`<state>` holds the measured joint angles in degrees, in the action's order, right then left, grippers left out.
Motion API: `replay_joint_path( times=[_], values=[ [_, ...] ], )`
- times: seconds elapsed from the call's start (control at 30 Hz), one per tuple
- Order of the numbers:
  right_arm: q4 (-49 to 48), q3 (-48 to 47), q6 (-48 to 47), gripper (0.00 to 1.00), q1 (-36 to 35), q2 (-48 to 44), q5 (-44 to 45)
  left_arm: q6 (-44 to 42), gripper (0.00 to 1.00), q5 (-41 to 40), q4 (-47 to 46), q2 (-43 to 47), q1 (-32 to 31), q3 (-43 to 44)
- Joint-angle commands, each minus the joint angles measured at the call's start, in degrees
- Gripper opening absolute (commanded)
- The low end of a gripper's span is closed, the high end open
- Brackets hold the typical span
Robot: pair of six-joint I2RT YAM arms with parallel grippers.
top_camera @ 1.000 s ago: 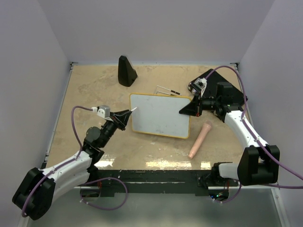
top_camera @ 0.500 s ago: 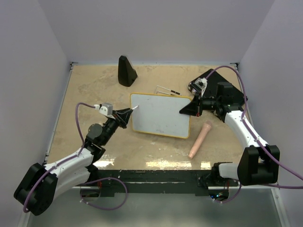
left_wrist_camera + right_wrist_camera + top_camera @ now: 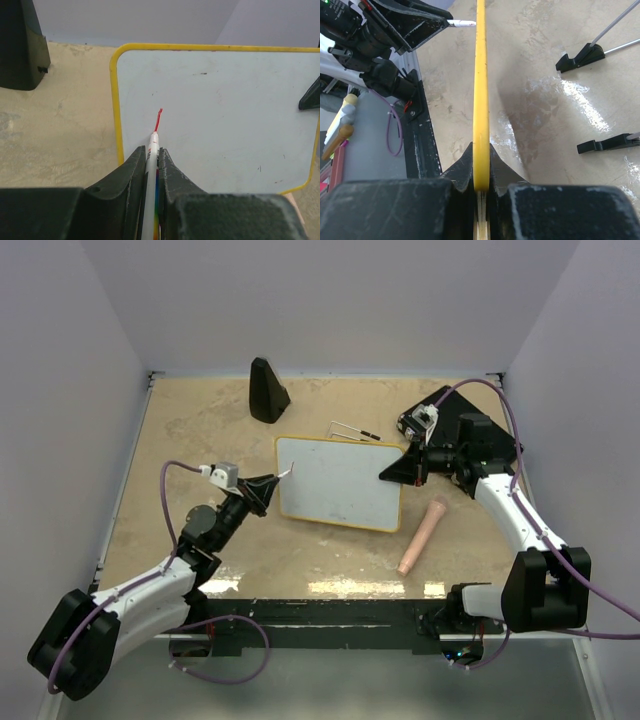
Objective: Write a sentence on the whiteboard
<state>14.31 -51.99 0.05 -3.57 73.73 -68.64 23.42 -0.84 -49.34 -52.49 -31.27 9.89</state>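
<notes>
From above, the whiteboard (image 3: 340,483) sits at the middle of the sandy, mottled worktop (image 3: 200,430). The left hand (image 3: 272,481) is at its left edge and the right hand (image 3: 395,472) at its right edge. A black wedge-shaped block (image 3: 267,390) stands beyond it, two thin metal rods (image 3: 350,430) with small black ends lie just past its far edge, and a pinkish tapered stick (image 3: 422,535) rests to its right. From the left wrist, the left hand is clenched on a slim white marker (image 3: 151,165) whose tip rests at the foot of a short red stroke (image 3: 158,119) near the board's left edge. The glossy white face is otherwise bare apart from a few faint specks. Writing has only just begun, and the next move calls for light, steady pressure while drawing the tip rightward into letters. From the right wrist, the right hand is clamped on the board's smooth yellow rim (image 3: 481,100), seen edge-on, and steadies it. I cannot tell whether the board lies flat or is tilted.
</notes>
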Motion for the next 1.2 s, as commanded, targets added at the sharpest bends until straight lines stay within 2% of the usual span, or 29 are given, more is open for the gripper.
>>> replay_joint_path(
  times=[0.0, 0.4, 0.77, 1.17],
  values=[
    [-3.49, -0.40, 1.53, 0.00, 0.06, -2.81, -5.36, 0.31, 0.00, 0.05, -0.41, 0.90, -0.20, -1.63],
    [-3.58, -0.40, 1.53, 0.00, 0.06, -2.81, -5.45, 2.07, 0.00, 2.33, 0.92, 2.66, -0.20, -4.62],
    [-3.67, -0.22, 1.61, 0.00, 0.15, -3.07, -5.27, 2.42, 0.00, 4.80, -0.75, 0.63, -0.20, -0.93],
    [-3.67, -0.22, 1.44, 0.00, 0.15, -2.89, -5.19, 2.77, 0.00, 5.59, 0.83, 5.20, -0.20, 1.45]
  ],
)
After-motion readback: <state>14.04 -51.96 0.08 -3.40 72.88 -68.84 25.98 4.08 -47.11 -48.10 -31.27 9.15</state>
